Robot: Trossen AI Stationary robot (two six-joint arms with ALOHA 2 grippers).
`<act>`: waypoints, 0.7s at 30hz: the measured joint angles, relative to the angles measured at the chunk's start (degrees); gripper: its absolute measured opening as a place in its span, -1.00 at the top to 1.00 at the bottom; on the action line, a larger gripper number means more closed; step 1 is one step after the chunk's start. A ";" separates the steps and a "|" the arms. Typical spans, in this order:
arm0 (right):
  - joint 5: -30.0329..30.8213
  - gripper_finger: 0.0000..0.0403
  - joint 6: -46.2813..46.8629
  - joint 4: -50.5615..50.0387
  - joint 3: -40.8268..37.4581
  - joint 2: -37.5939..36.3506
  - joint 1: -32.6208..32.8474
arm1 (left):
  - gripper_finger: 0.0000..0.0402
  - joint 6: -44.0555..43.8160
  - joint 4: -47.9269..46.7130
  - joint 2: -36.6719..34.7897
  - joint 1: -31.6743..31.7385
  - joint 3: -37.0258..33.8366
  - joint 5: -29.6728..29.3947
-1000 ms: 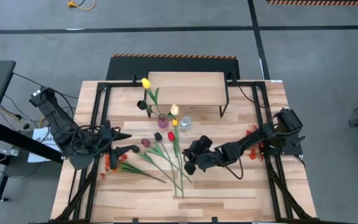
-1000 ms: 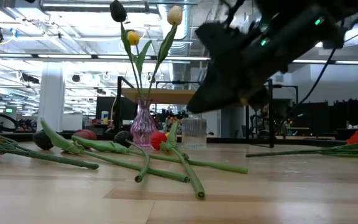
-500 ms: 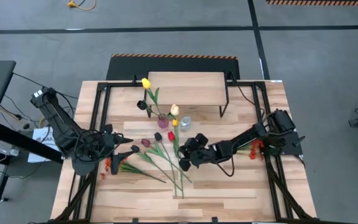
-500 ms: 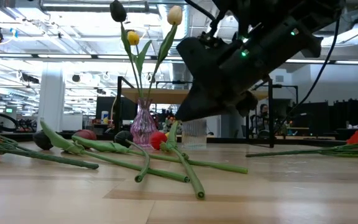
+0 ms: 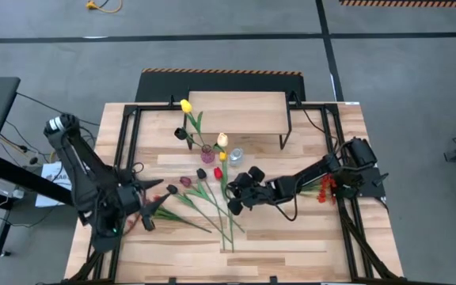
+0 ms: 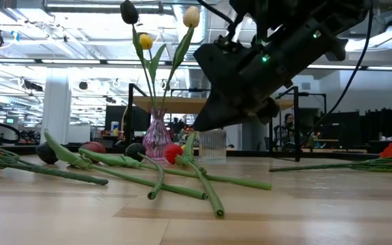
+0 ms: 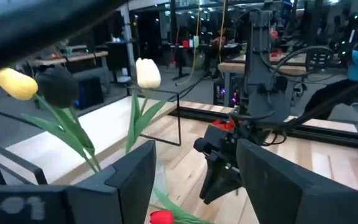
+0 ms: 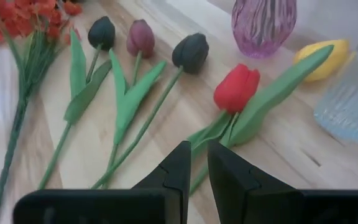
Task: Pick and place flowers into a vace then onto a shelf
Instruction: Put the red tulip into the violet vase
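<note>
Left end effector (image 5: 145, 210) is held w/ fingers spread, nothing gripped, over the table's (image 5: 291, 253) left side, well above an orange-red spray (image 5: 142, 207) lying flat. To its right, loose tulips (image 5: 212, 198) are fanned across the middle: maroon, dark and red heads toward the far side, stems trailing near. A pink vase (image 5: 207, 148) w/ three tulips already in it is seen farther back, a clear ribbed glass (image 5: 235, 157) beside it, and the shelf (image 5: 236, 112) at the far edge. Right end effector (image 5: 233, 195) is nearly shut, empty, poised low over the red tulip's (image 8: 236, 88) stem. Stems are judged light, springy, prob. slippery plastic; a mid-stem grip below the leaves is advised, not the soft head.
</note>
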 joint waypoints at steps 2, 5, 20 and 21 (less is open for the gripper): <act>0.00 0.76 -0.01 -1.00 -0.02 0.04 -0.43 | -0.06 0.97 1.52 1.85 0.08 0.00 -1.24; -0.15 0.76 0.09 -0.55 -0.02 0.09 -1.25 | -0.06 1.31 2.86 4.55 0.63 0.00 -1.32; 0.02 0.76 2.59 2.37 -0.04 0.85 -1.12 | -0.06 2.11 7.00 7.21 0.91 1.13 3.55; -0.10 0.76 2.58 2.27 -0.06 0.85 -1.30 | -0.06 2.11 7.30 7.21 1.03 1.12 3.44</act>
